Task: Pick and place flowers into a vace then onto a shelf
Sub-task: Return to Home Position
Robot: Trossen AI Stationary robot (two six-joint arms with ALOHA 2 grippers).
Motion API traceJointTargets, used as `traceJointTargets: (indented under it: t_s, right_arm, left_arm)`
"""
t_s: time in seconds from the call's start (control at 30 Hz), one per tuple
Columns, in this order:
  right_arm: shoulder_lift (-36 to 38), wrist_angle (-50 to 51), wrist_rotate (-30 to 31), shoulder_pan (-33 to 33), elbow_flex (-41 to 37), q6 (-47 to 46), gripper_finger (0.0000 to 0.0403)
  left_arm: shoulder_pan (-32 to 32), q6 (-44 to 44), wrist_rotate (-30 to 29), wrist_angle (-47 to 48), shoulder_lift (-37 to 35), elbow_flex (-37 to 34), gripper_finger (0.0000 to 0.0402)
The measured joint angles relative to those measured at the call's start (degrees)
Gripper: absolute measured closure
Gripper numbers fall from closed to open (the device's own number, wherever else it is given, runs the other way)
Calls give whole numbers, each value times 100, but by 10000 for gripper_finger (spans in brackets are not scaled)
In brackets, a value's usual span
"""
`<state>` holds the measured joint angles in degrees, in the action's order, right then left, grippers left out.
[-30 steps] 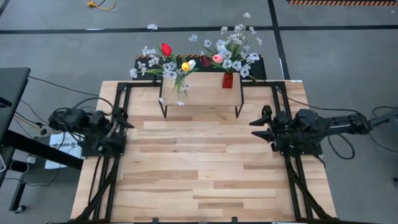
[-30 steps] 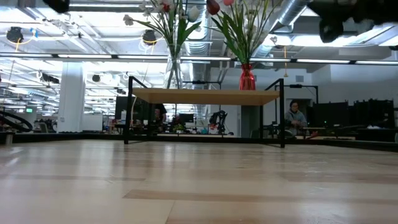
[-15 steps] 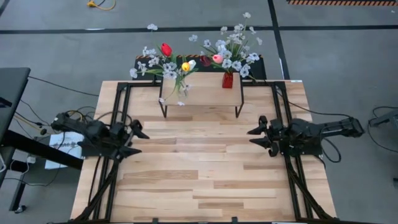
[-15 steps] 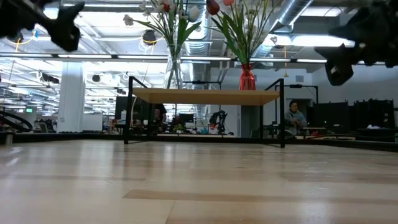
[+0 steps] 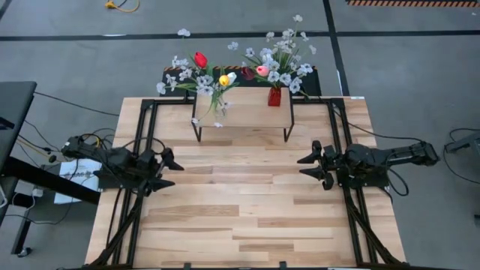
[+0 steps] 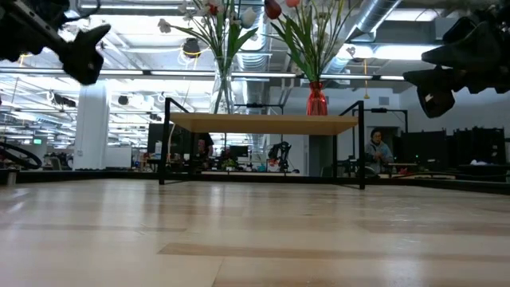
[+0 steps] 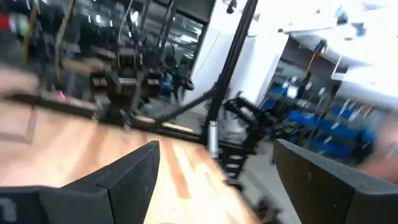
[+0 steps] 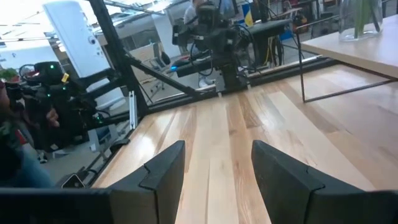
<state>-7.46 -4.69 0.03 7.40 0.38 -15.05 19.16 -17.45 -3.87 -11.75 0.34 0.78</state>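
The shelf point(image 5: 242, 112) stands on thin black legs at the table's far middle. On it a clear vase point(image 6: 221, 92) holds red and yellow tulips with white sprays point(image 5: 204, 75). A red vase point(image 5: 274, 96) beside it holds a pink tulip and white blossoms point(image 5: 279, 56). My left gripper point(image 5: 171, 171) hovers open over the table's left edge, pointing toward the table's middle. My right gripper point(image 5: 309, 163) hovers open over the right edge, facing it. Both stand apart from the shelf and hold nothing. In the wrist views, bare wood shows between the left gripper's point(image 7: 217, 180) and the right gripper's point(image 8: 217, 168) fingers.
Black frame rails point(image 5: 139, 142) run along both long sides of the table. The wooden tabletop point(image 5: 240, 202) stretches between the two grippers, near of the shelf. A person point(image 6: 377, 151) sits in the room behind the table.
Both arms have come down toward the table, dropping into the low view from above. My left gripper has also swung out toward the table's middle and near edge. Both grippers stay open. The vases and the shelf have not moved.
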Motion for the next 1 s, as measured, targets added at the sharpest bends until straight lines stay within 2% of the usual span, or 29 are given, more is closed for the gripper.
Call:
traceJointTargets:
  t_s: [0.1, 0.2, 0.3, 1.0]
  right_arm:
    - [0, 0, 0, 0, 0, 0, 226]
    - [0, 0, 0, 0, -2, 2, 226]
    - [0, 0, 0, 0, -2, 2, 226]
    - [0, 0, 0, 2, -7, 2, 226]
  left_arm:
    - [0, -913, 16, 229, -2, 0, 99]
    - [0, -1342, 13, 562, 0, 0, 99]
    - [0, -1375, 16, 963, 0, 0, 99]
    - [0, -1358, 58, 1018, 42, 4, 99]
